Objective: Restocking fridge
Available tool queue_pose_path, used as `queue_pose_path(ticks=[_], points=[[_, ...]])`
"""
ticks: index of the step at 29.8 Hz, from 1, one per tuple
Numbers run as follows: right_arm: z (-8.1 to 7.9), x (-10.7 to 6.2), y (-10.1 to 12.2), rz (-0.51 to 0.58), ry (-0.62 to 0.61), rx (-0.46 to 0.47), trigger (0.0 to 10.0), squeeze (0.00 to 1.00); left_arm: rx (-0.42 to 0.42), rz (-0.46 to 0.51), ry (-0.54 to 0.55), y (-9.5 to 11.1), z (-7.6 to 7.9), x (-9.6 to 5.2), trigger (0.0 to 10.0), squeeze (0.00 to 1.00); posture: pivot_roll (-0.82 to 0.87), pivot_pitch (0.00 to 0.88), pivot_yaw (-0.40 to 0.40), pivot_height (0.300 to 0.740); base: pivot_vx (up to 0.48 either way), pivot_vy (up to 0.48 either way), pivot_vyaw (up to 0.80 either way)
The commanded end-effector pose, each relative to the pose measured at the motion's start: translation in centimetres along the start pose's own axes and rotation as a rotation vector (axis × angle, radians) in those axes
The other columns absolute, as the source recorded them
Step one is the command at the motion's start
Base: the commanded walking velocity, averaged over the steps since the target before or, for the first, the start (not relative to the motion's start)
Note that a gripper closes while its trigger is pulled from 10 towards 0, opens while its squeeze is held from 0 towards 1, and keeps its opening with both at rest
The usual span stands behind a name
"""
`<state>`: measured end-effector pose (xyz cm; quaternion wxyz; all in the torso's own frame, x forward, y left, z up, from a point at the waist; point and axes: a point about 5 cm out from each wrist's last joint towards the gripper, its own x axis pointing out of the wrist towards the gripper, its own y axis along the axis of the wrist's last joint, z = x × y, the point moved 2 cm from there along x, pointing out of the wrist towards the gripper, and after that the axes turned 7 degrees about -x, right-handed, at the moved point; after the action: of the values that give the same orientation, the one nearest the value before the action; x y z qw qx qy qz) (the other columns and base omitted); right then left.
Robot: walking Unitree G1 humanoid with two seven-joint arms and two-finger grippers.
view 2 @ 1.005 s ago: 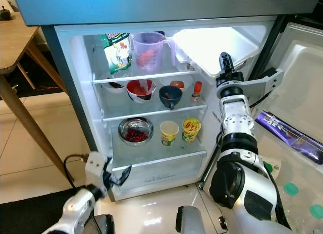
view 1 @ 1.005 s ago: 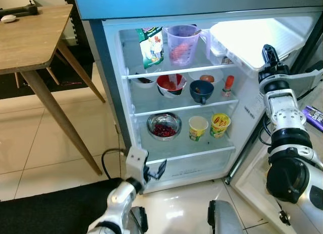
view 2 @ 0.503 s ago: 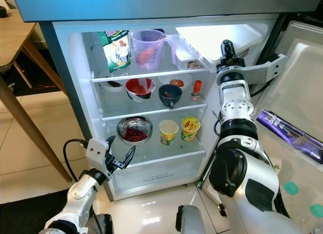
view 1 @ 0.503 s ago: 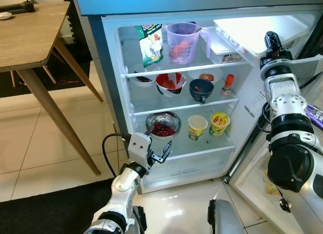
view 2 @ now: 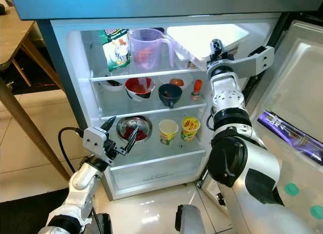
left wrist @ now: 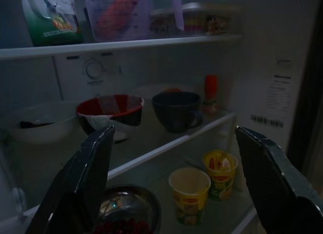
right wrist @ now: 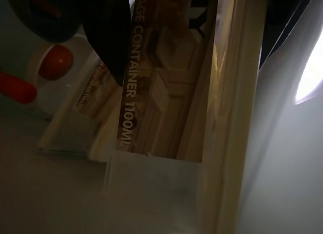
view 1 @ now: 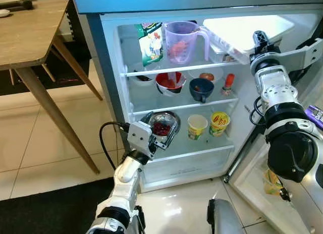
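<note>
The fridge stands open and lit. My right gripper is up at the top shelf, shut on a clear storage container with a white lid. Its label fills the gap beside my black finger in the right wrist view. My left gripper is open in front of the lower shelf, just before a steel bowl of red berries. In the left wrist view its fingers frame the shelves and that steel bowl.
Top shelf: green carton and measuring jug. Middle shelf: white bowl, red bowl, dark cup, red bottle. Two yellow cups stand right of the steel bowl. Wooden table at left; door shelf with purple packet at right.
My left gripper has risen from near the floor to the lower shelf by the steel bowl. My right gripper has carried the container leftward, further over the top shelf.
</note>
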<state>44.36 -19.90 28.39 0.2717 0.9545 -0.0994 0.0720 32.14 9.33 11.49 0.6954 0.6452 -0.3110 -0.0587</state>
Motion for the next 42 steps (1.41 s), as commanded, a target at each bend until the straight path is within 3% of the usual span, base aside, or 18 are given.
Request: queue_pose_path(ticks=[1, 13, 21, 31, 40, 41, 42], points=[[-0.9, 0.2, 0.2, 0.007, 0.007, 0.004, 10.0, 0.0, -0.016, 0.006, -0.014, -0.1, 0.8, -0.1, 10.0, 0.0, -0.02, 0.085, -0.07, 0.556, 0.0, 0.0, 0.0], [-0.5, 0.4, 1.1, 0.046, -0.046, 0.055, 10.0, 0.0, -0.01, 0.039, -0.025, 0.9, 1.7, -0.6, 10.0, 0.0, 0.01, 0.148, -0.066, 0.556, 0.0, 0.0, 0.0], [0.1, 0.4, 2.7, 0.111, -0.086, 0.135, 10.0, 0.0, 0.0, 0.062, -0.057, 2.7, 2.7, -1.1, 10.0, 0.0, 0.06, 0.232, -0.051, 0.556, 0.0, 0.0, 0.0], [0.2, 0.4, 4.0, 0.175, -0.101, 0.207, 10.0, 0.0, 0.001, 0.104, -0.083, 5.6, 4.0, -0.7, 10.0, 0.0, 0.09, 0.281, -0.045, 0.556, 0.0, 0.0, 0.0], [0.0, 0.5, 4.8, 0.209, -0.094, 0.24, 10.0, 0.0, -0.006, 0.11, -0.1, 6.5, 4.5, -0.5, 10.0, 0.0, 0.11, 0.293, -0.038, 0.556, 0.0, 0.0, 0.0], [-0.1, 0.5, 4.9, 0.217, -0.089, 0.247, 10.0, 0.53, -0.011, 0.105, -0.105, 6.5, 4.7, -0.6, 10.0, 0.0, 0.11, 0.292, -0.037, 0.556, 0.0, 0.0, 0.0], [-0.2, 0.5, 5.0, 0.222, -0.087, 0.249, 10.0, 0.56, -0.014, 0.102, -0.108, 6.5, 4.8, -0.6, 10.0, 0.0, 0.11, 0.292, -0.037, 0.556, 0.0, 0.0, 0.0]])
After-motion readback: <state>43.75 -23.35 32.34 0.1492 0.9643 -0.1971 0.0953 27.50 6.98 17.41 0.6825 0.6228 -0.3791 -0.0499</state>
